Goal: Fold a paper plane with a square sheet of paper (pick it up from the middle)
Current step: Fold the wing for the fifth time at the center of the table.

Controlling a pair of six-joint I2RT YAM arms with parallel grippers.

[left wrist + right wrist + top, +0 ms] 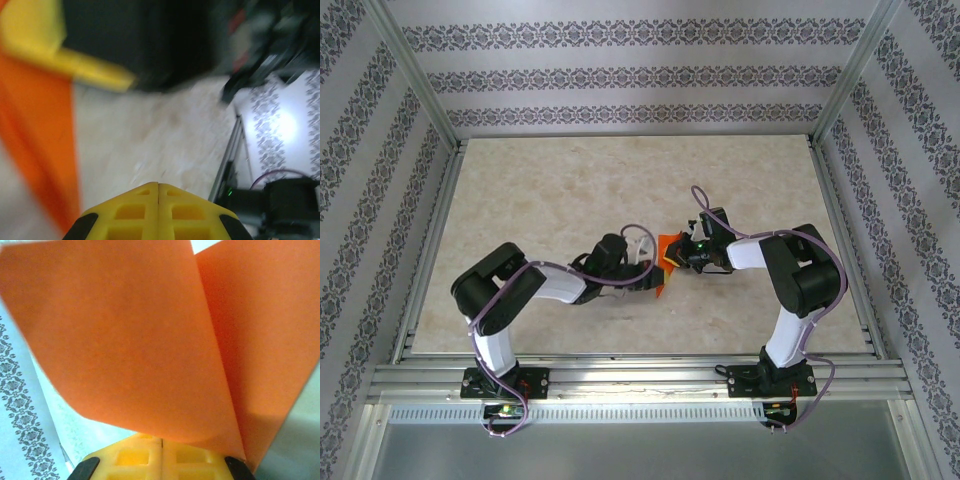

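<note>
Right gripper [161, 447]: jaws clenched on the folded orange sheet of paper [150, 340], at table [570, 190] centre. Left gripper [158, 187]: jaws clenched, empty; sheet at 9 o'clock in its wrist view.

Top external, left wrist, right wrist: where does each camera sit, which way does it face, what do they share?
Top external: above and behind the bases, looking down on the table; both arms show, left pincer and right pincer beside the orange paper.
Left wrist: on the left arm, looking past its shut pincer across the table toward a patterned wall.
Right wrist: on the right arm, looking past its shut pincer into the paper.
Shared: all three show the orange paper.
</note>
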